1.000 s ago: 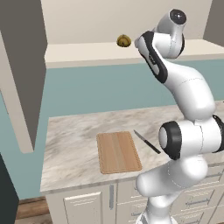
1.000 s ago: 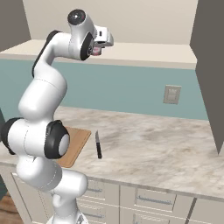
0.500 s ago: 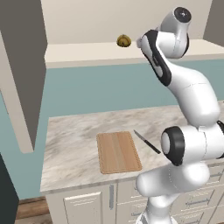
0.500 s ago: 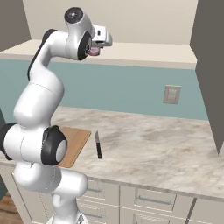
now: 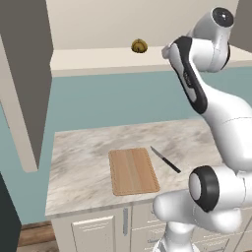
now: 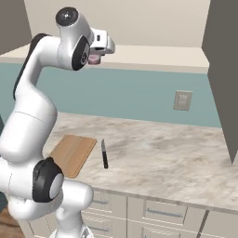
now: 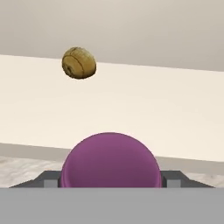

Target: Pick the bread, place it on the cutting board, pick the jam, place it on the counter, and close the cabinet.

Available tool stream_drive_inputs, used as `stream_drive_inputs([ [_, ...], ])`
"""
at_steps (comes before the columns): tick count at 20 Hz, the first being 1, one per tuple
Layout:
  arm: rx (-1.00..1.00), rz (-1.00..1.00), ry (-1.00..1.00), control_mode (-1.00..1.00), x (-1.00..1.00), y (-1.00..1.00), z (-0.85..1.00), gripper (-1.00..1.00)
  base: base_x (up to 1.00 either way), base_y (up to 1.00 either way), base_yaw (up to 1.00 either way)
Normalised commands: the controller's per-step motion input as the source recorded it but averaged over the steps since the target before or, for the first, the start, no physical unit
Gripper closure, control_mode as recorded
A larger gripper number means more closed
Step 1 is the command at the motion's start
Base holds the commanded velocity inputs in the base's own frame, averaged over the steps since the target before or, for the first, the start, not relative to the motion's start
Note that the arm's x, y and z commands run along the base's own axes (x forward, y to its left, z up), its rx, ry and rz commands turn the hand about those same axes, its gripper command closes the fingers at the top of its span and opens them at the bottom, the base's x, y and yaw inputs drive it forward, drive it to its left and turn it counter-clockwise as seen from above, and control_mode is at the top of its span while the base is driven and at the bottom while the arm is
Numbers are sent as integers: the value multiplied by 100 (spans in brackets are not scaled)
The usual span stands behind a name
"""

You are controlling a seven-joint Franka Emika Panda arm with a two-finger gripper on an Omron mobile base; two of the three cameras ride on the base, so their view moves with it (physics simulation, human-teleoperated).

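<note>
gripper (image 7: 109, 186) clamped on jam jar (image 7: 109, 159) at cabinet shelf (image 7: 175, 113) | bun (image 7: 78, 63) untouched on shelf | risk: jar slips, hitting counter (image 6: 162, 158)

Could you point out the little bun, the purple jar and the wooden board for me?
bread (image 7: 78, 63): hand view, middle of its brown crust, on the cabinet shelf.
jam (image 7: 110, 160): hand view, middle of its purple rounded side, between the finger tips.
cutting board (image 5: 133, 171): left base view, centre of its wooden face.

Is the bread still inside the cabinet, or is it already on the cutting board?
Inside: the bread sits on the cabinet shelf, and the cutting board on the counter is bare.
</note>
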Motion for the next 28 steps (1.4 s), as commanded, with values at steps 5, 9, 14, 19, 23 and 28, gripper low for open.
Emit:
stream_drive_inputs([
  [5, 0, 0, 0, -100, -65, -13, -7, 100, 0, 0, 0],
  [9, 0, 0, 0, -100, -70, -9, -40, 100, 0, 0, 0],
  [14, 0, 0, 0, -100, -58, -12, -48, 100, 0, 0, 0],
  [19, 0, 0, 0, -100, -52, -16, -55, 100, 0, 0, 0],
  [23, 0, 0, 0, -100, -37, -20, -50, 100, 0, 0, 0],
  [28, 0, 0, 0, -100, -22, -22, -51, 100, 0, 0, 0],
])
